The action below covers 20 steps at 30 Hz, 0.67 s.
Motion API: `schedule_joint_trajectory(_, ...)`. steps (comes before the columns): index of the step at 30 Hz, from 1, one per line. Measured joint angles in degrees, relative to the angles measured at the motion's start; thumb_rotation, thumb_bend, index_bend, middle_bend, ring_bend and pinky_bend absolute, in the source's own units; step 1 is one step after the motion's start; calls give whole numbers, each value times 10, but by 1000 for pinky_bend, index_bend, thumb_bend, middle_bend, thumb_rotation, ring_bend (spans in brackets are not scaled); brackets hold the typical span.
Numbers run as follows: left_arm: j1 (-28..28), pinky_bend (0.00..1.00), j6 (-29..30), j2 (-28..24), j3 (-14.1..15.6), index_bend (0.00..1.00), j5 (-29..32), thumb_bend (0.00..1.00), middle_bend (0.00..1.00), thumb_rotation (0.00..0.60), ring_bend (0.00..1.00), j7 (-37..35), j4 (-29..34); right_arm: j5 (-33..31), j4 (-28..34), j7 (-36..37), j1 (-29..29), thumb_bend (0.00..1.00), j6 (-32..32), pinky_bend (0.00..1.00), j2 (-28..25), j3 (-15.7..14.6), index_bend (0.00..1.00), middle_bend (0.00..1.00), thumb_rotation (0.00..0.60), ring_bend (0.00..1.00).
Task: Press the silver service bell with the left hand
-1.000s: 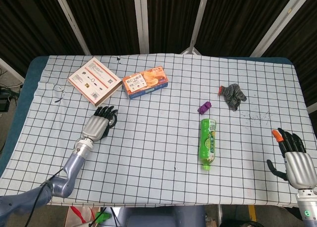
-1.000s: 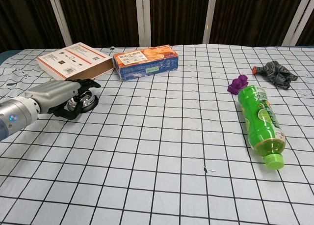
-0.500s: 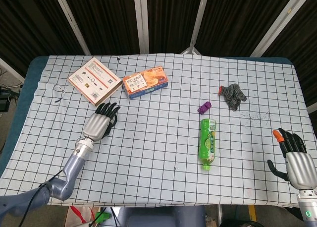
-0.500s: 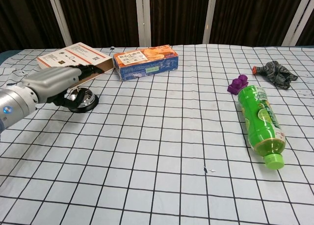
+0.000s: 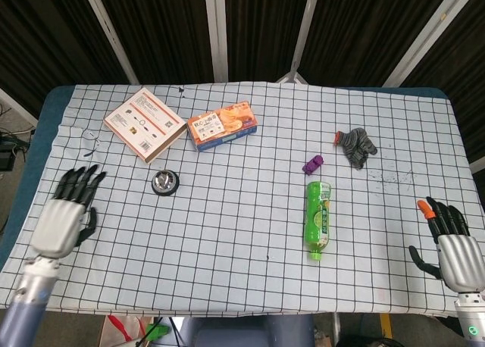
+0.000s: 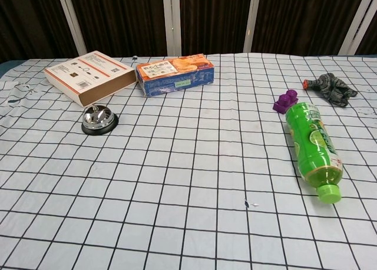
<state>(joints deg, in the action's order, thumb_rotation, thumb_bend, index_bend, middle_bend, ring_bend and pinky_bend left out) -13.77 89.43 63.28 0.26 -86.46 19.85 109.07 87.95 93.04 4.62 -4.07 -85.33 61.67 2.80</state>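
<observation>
The silver service bell (image 5: pixel 164 182) on its black base stands uncovered on the checked cloth, below the white and red box; the chest view shows the bell (image 6: pixel 98 119) at the left with nothing on it. My left hand (image 5: pixel 67 214) hovers near the table's left edge, well to the left of the bell, fingers spread and holding nothing. My right hand (image 5: pixel 452 243) is at the lower right corner, fingers apart and empty. The chest view shows neither hand.
A white and red box (image 5: pixel 144 124) and an orange biscuit box (image 5: pixel 222 126) lie behind the bell. A green bottle (image 5: pixel 319 217) lies on its side right of centre, with a purple toy (image 5: pixel 313 164) and a grey glove (image 5: pixel 356 146) beyond it.
My left hand has lifted off the bell and pulled back left and toward the near edge, leaving the bell uncovered. The right hand has stayed put.
</observation>
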Motion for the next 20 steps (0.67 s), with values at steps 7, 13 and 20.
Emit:
schedule_joint_trajectory(7, 71, 10, 57, -56, 47, 0, -18, 929, 0, 600, 0, -109, -18, 6, 4, -9, 3, 388, -6, 0, 1, -2, 78, 0, 600, 0)
schedule_joint_trajectory(13, 104, 10, 75, -58, 57, 0, -19, 929, 0, 600, 0, -210, -96, 5, 6, -20, 1, 388, -3, 1, 4, -2, 79, 0, 600, 0)
schedule_joint_trajectory(20, 123, 10, 100, -52, 49, 0, -28, 929, 0, 600, 0, -231, -128, 6, 9, -34, -3, 388, 1, 0, 9, -1, 79, 0, 600, 0)
